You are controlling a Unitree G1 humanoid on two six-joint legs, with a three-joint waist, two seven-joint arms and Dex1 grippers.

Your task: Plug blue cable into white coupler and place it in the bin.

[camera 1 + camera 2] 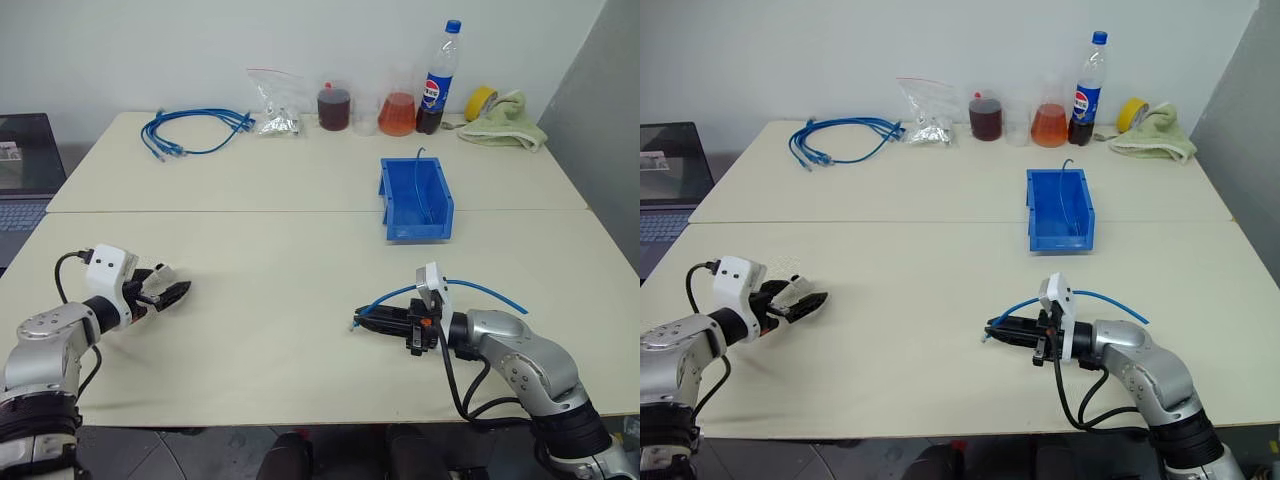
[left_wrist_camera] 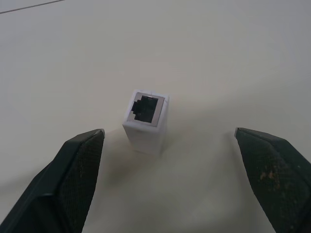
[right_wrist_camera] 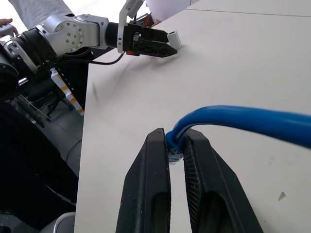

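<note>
Wide-spread left gripper jaws flank the small white boxy plastic coupler, untouched; the thin bright blue cable is pinched by the right gripper.

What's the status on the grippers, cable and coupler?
Left gripper open around small white boxy plastic coupler, not gripping. Right gripper shut on thin bright blue cable. Nothing in the way.

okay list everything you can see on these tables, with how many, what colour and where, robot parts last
blue cable: one, blue, near right, held
white coupler: one, white, near left, standing
bin: one, blue, far table, front edge
cable bundle: one, blue, far left
plastic bag: one, clear, far middle
jars: three, dark red, clear and orange, far middle
bottle: one, dark cola, far right
tape roll: one, yellow
cloth: one, pale green
laptop: one, dark, left
left end effector: open around coupler
right end effector: shut on cable
</note>
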